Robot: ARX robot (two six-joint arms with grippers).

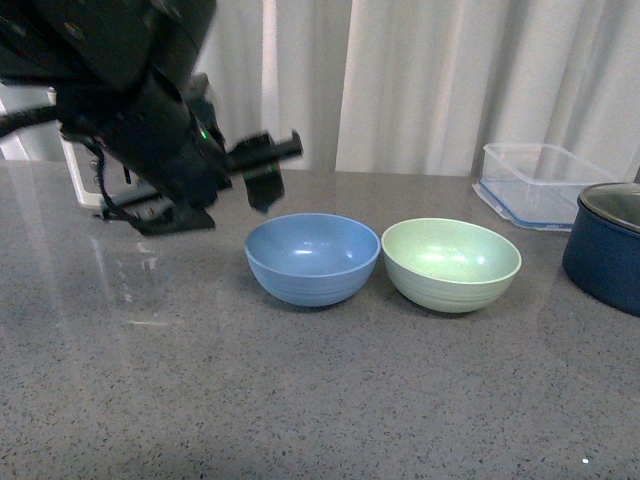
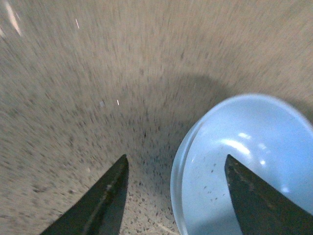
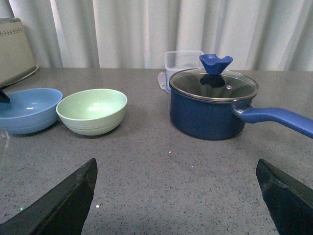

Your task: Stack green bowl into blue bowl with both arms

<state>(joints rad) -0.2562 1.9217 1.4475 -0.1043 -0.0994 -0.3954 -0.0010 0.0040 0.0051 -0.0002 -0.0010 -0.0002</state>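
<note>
The blue bowl [image 1: 312, 257] and the green bowl [image 1: 451, 263] stand upright side by side on the grey counter, nearly touching, blue on the left. My left gripper [image 1: 266, 172] is open, hovering just above and left of the blue bowl's far-left rim. In the left wrist view the blue bowl [image 2: 249, 166] lies under the open gripper [image 2: 176, 164], one finger over its inside, the other over bare counter. My right gripper [image 3: 177, 169] is open over bare counter, well short of both bowls [image 3: 92, 110] [image 3: 29, 109]. It is out of the front view.
A dark navy pot with a glass lid [image 3: 211, 103] and long handle stands right of the green bowl, also at the front view's right edge [image 1: 606, 245]. A clear plastic container [image 1: 538, 182] sits behind it. A white appliance [image 1: 88, 180] stands at back left.
</note>
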